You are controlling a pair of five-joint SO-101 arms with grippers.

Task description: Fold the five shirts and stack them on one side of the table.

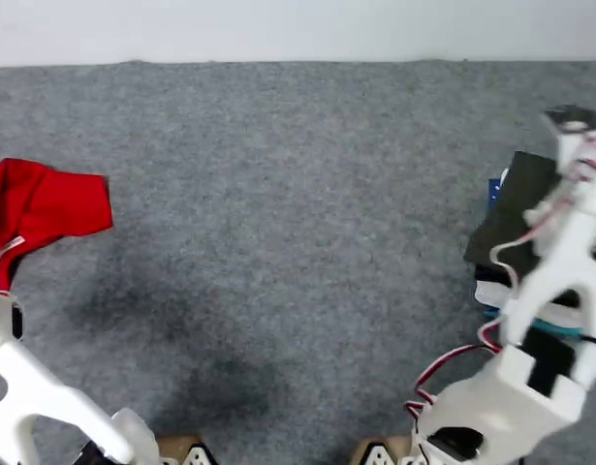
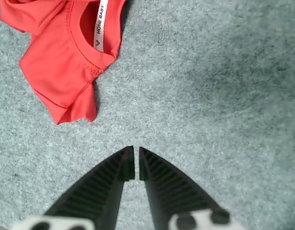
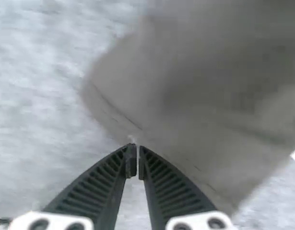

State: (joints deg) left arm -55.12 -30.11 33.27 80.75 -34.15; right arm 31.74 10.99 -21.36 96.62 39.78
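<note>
High view, shirt-folding task: red shirt (image 1: 50, 208) lying crumpled and unfolded at the left edge of the frame, collar label showing in the left wrist view, well apart from the stack of folded shirts (image 1: 516, 223) at the right edge, dark shirt (image 3: 209, 96) on top. Judged the last piece to fold, with the stack apparently holding the others, though layers too hidden to count. Left gripper (image 2: 136, 165) hovering over bare grey table (image 1: 298, 194) just short of the red sleeve, fingers pressed together, holding nothing. Right gripper (image 3: 136, 163) poised at the edge of the dark shirt, fingers likewise closed to a sliver, no cloth seen pinched between them. To do the step well: open the left fingers wide before descending, pinch one shoulder near the collar rather than the bunched sleeve, drag toward the middle of the frame and spread flat before any fold; bring the right gripper across to pin the opposite shoulder, keeping clear of the stack. Likely risk: soft knit bunching or slipping from a shallow pinch.
</note>
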